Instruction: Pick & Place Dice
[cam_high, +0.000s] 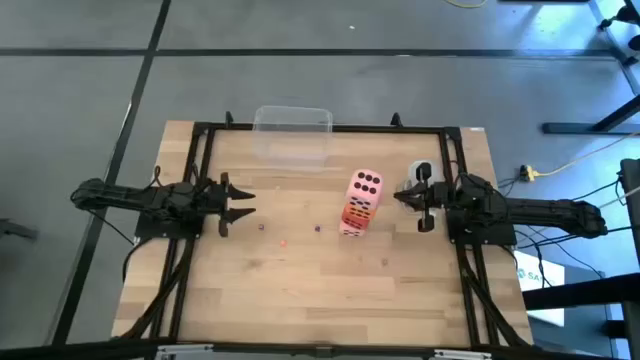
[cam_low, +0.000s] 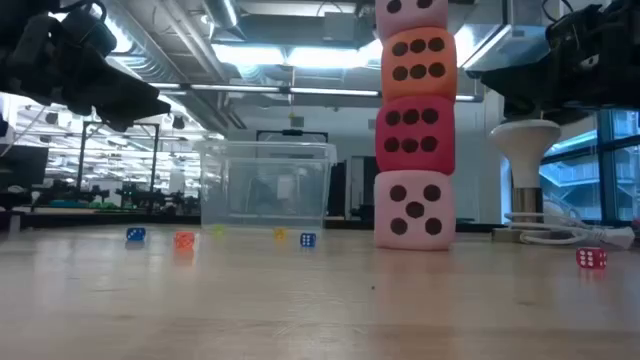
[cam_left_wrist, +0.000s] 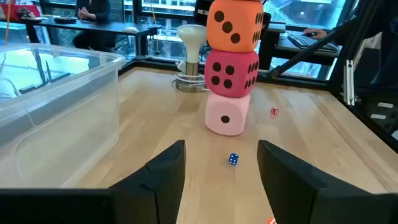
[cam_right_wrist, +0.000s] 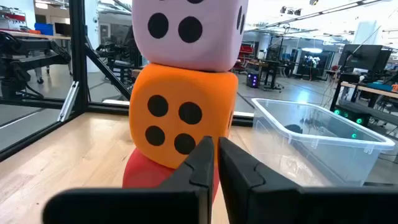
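Dice, stacked: four soft cubes in one upright column on my table (cam_high: 300, 300), right of centre. From the base: pale pink die (cam_low: 414, 209), red die (cam_low: 415, 133), orange die (cam_low: 419, 60), pink die (cam_low: 410, 12) on top. Each touches the one beneath it.

My right pincer (cam_high: 408, 197): just beside the column at its 3 o'clock, level with the orange die; fingers pressed together, holding nothing.

My left pincer (cam_high: 243, 205): at 9 o'clock on the table, well apart from the column; fingers about half open, holding nothing.

Clear tub (cam_high: 291, 135): at 12 o'clock, against the far edge of the table.

Small dice, loose on the wood: a blue one (cam_left_wrist: 232, 159) between my left pincer and the column, a red one (cam_left_wrist: 274, 111) beside the column.

White stand (cam_left_wrist: 191, 59): on the far side of the column from my left pincer, near my right arm.
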